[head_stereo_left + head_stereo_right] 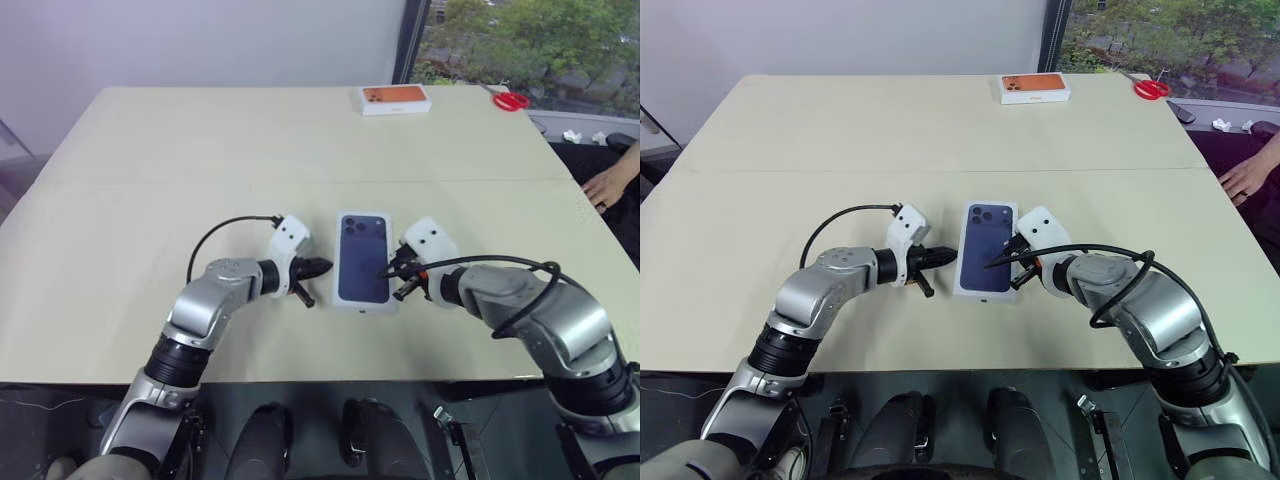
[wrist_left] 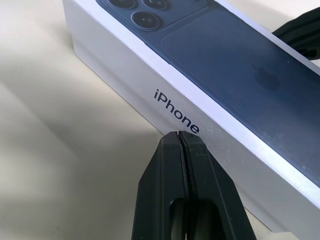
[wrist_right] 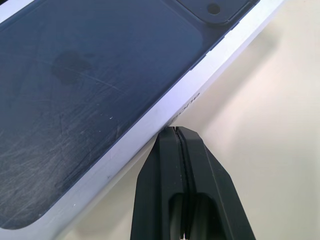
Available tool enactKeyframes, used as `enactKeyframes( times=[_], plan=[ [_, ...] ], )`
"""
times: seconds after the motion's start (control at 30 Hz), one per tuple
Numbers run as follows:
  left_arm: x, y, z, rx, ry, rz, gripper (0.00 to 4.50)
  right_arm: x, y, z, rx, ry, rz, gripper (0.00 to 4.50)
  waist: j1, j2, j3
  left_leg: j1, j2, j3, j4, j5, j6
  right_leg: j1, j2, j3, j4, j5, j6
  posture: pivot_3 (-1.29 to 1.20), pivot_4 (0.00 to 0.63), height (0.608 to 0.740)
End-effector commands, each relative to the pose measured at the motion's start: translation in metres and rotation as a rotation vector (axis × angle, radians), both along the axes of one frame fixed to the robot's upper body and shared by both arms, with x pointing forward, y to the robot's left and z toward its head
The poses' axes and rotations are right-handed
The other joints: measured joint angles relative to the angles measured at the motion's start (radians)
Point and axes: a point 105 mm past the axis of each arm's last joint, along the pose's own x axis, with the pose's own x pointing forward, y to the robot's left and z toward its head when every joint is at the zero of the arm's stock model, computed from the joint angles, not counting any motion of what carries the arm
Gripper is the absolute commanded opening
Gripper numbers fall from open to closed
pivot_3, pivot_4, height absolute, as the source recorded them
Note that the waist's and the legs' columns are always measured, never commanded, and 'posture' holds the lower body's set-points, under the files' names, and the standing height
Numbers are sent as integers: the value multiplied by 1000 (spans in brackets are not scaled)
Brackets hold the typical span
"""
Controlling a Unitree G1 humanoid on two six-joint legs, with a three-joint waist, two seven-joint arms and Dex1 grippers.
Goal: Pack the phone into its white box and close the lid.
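Lid (image 1: 364, 258), white with dark blue phone print, closed over the box on the tan table (image 1: 150, 200), flanked by both grippers. Left gripper (image 1: 318, 267), fingers pressed together and empty, tips against the lid's "iPhone" side wall; right gripper (image 1: 992, 264), fingers likewise together and empty, tips at the opposite long edge. Beyond both grippers near the far table edge: white box with orange phone picture (image 1: 395, 98); red scissors (image 1: 511, 100); a person's hand (image 1: 610, 184) at the right edge.

My left gripper (image 1: 318, 267) and right gripper (image 1: 392, 274) hem lid (image 1: 363, 258) both sides; bare table (image 1: 200, 150) beyond, orange-picture box (image 1: 395, 98) far back, person's hand (image 1: 606, 186) at right edge.
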Motion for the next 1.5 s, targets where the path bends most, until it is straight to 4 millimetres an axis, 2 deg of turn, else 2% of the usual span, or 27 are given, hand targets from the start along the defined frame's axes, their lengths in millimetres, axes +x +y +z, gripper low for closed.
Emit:
enactKeyframes(
  times=[0.03,0.33,0.5,0.9,1.1,1.23,1.3,1.4,1.5],
  plan=[
    [-3,-8,10,-18,-48,-35,51,-1,6,11,18,-55,26,0,0,0,0,0,0,0,0,0,0,0,0,0,0,0,0,0,150,740],
    [0,-6,12,-26,-51,-18,51,5,-1,13,10,-75,-19,0,0,0,0,0,0,0,0,0,0,0,0,0,1,0,0,0,150,740],
    [3,-9,18,-56,-54,-5,51,7,-1,16,17,-88,-24,0,0,0,0,0,0,0,0,0,0,0,0,0,1,0,0,0,150,740],
    [8,-9,17,-60,-51,23,51,10,-1,17,23,-92,-41,0,0,0,0,0,-1,0,0,0,0,0,-1,0,2,0,0,0,150,740],
    [6,4,17,-55,-47,26,51,6,-8,18,-7,-100,-42,0,-1,0,0,0,-1,0,0,0,0,0,-1,0,2,0,0,0,150,740],
    [10,17,37,-128,-68,35,51,1,-25,31,-36,-158,-19,0,0,0,0,1,-1,0,0,0,0,0,-1,0,3,0,0,0,150,740],
    [16,12,47,-149,-92,36,51,-5,-23,37,-18,-184,37,0,2,0,0,1,-1,0,0,0,0,0,-1,0,3,0,0,0,150,740],
    [24,-9,56,-154,-131,15,51,-20,-9,41,27,-192,162,0,3,0,0,1,-2,-1,1,0,0,1,-1,-1,2,0,0,0,150,740],
    [29,-27,53,-121,-128,1,51,-34,11,38,88,-160,262,0,-1,0,0,1,-5,-2,1,0,0,1,-2,-1,2,0,1,0,150,740]
  ],
)
